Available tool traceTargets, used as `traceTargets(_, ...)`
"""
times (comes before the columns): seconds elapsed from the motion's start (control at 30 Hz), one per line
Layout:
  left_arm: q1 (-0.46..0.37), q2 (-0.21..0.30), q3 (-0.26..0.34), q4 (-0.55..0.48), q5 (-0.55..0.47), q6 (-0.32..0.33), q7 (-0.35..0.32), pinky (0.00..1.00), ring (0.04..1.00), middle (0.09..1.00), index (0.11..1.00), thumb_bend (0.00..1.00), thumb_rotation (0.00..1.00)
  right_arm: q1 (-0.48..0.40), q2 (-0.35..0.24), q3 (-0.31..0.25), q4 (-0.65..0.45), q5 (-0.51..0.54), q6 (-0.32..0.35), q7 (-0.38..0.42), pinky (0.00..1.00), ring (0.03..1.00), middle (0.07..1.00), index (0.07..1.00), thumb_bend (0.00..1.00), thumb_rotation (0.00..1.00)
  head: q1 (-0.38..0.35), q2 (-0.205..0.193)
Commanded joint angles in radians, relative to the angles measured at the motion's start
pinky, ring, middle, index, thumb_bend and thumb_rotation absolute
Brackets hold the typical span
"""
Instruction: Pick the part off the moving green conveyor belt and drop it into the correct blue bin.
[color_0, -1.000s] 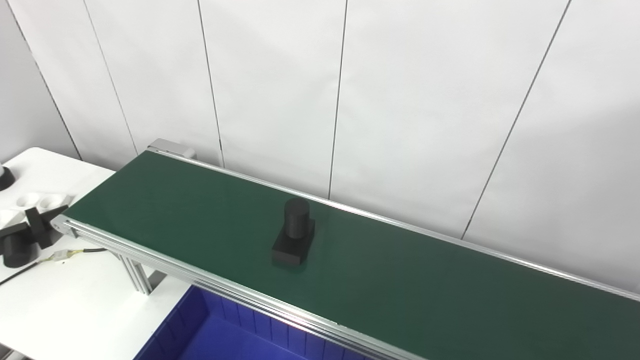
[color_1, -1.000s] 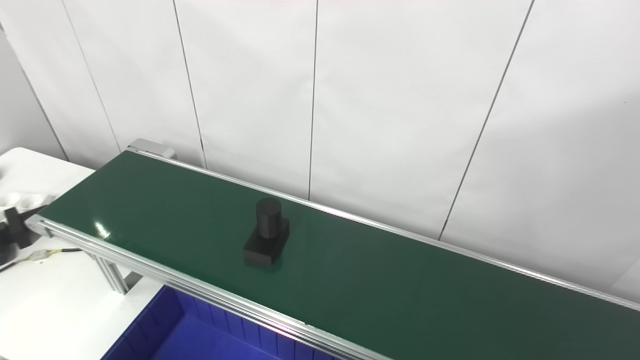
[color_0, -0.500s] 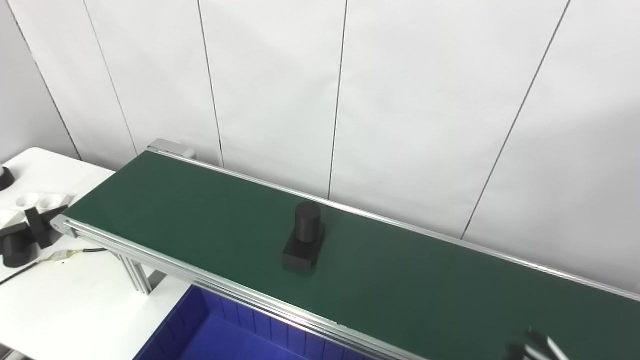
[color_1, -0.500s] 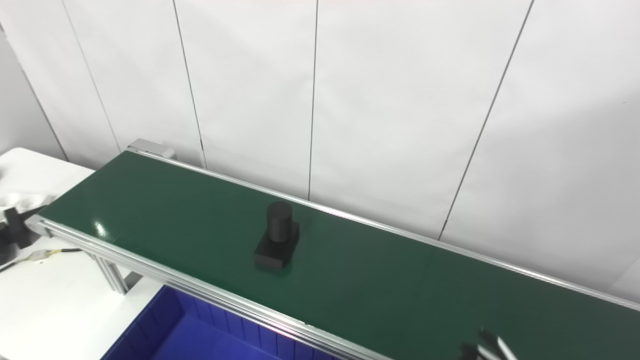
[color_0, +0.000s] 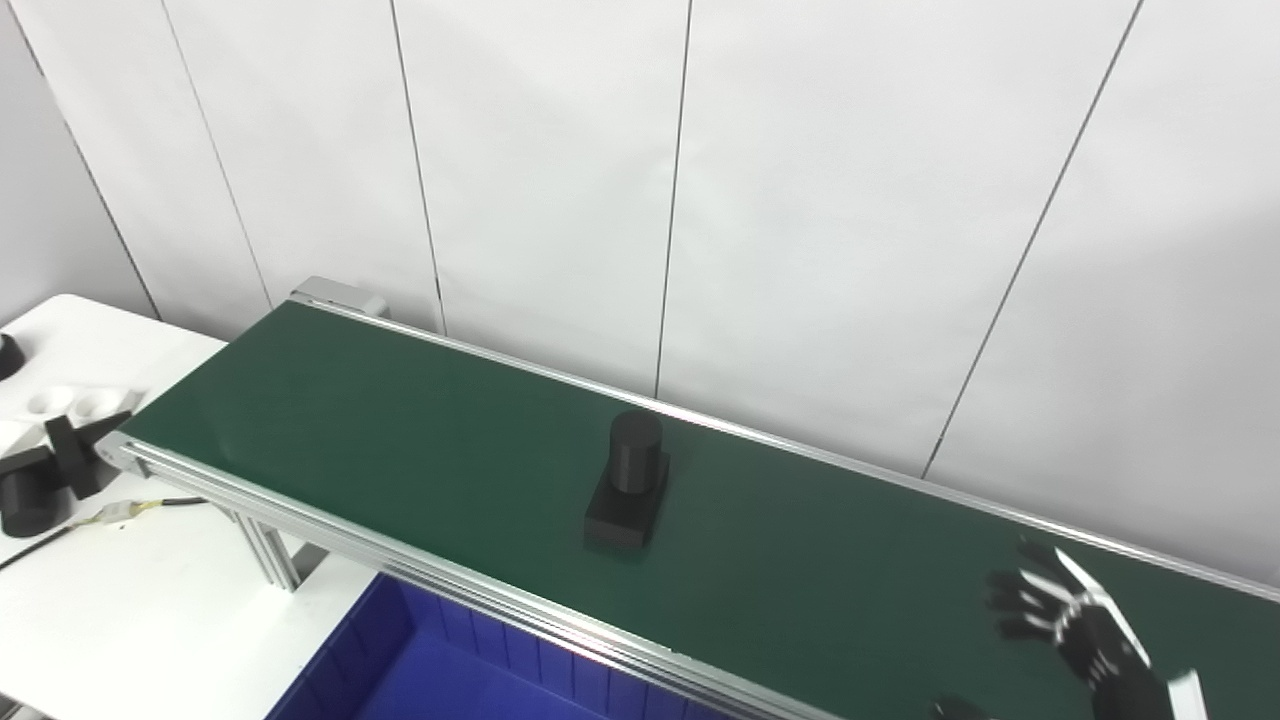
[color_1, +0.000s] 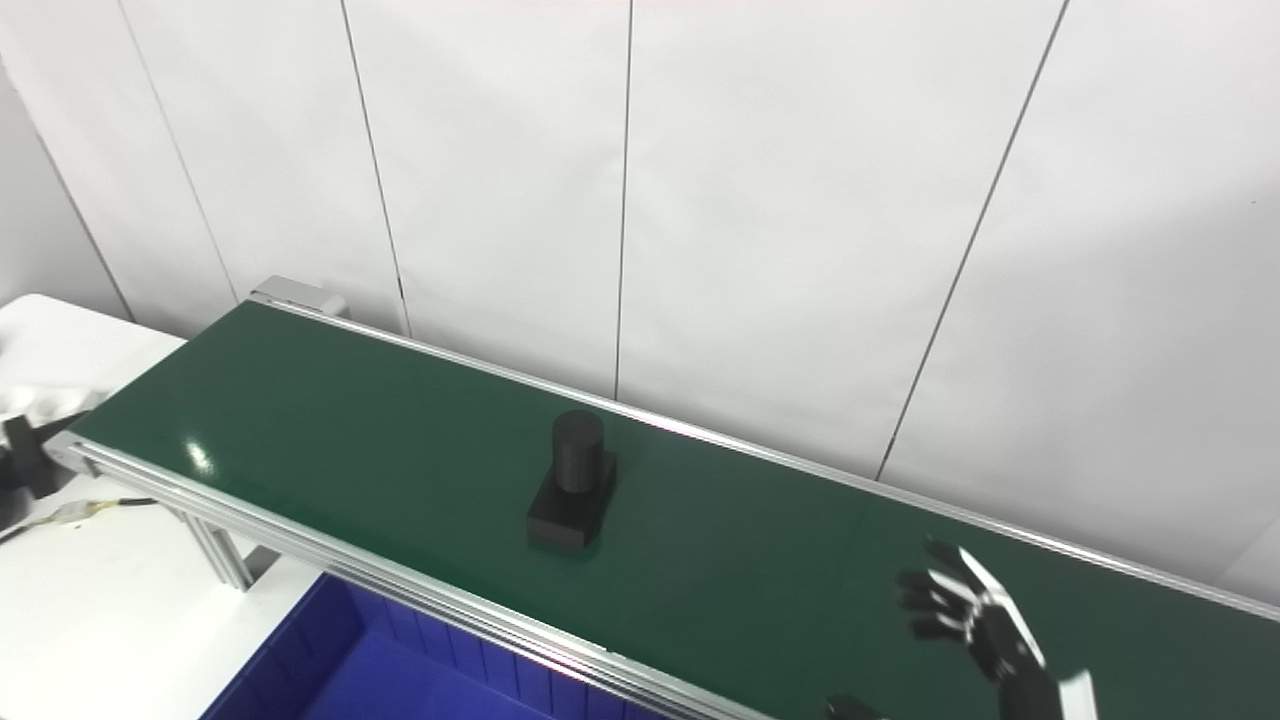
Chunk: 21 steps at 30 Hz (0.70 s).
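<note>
A black part (color_0: 628, 482), an upright cylinder on a rectangular base, stands on the green conveyor belt (color_0: 400, 440) near its middle. My right hand (color_0: 1075, 635) is open over the belt's right end, fingers spread toward the part and well to the right of it, touching nothing. It also shows as the right hand (color_1: 975, 625) in the right eye view, with the part (color_1: 572, 482) far to its left. A blue bin (color_0: 450, 670) sits below the belt's front rail. The left hand is out of view.
A white table (color_0: 120, 590) stands at the left, with black parts (color_0: 40, 480) and a cable (color_0: 130, 512) on it. The belt's aluminium front rail (color_0: 420, 575) runs between the belt and the bin. White wall panels (color_0: 700, 200) close off the back.
The part has ridden the belt to the right. My right hand has risen from the bottom right corner up over the belt, fingers spread.
</note>
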Motion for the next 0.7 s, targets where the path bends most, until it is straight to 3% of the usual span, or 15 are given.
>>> traceTargets(0.0,-0.029,0.008,-0.014,-0.01,0.015,-0.036,0.05,0.45,0.565,0.659,0.689,0.89,0.28,-0.044,0.012,0.002,-0.022,-0.011,0.032,0.001,0.58,0.661,0.718,0.821,0.82,0.33,-0.009,0.004)
traceTargets(0.17,-0.055,0.022,-0.06,0.007,0.029,-0.036,0.117,0.42,0.528,0.651,0.688,0.88,0.31,-0.104,0.027,0.014,-0.009,-0.043,0.116,0.012,0.62,0.69,0.745,0.825,0.78,0.29,-0.031,0.006)
traceTargets(0.27,-0.061,0.027,-0.073,0.006,0.024,-0.036,0.13,0.42,0.519,0.647,0.681,0.88,0.31,-0.149,0.032,0.034,-0.032,-0.088,0.225,0.044,0.67,0.741,0.788,0.841,0.74,0.25,-0.051,0.007)
traceTargets(0.4,-0.067,0.03,-0.084,0.006,0.021,-0.036,0.141,0.42,0.524,0.649,0.683,0.88,0.31,-0.194,0.041,0.054,-0.035,-0.116,0.315,0.068,0.67,0.768,0.814,0.852,0.74,0.25,-0.082,0.016)
traceTargets(0.67,-0.063,0.042,-0.085,-0.007,0.015,-0.036,0.139,0.4,0.495,0.64,0.687,0.87,0.34,-0.284,0.068,0.096,0.042,-0.181,0.398,0.063,0.66,0.761,0.831,0.865,0.76,0.32,-0.164,0.04)
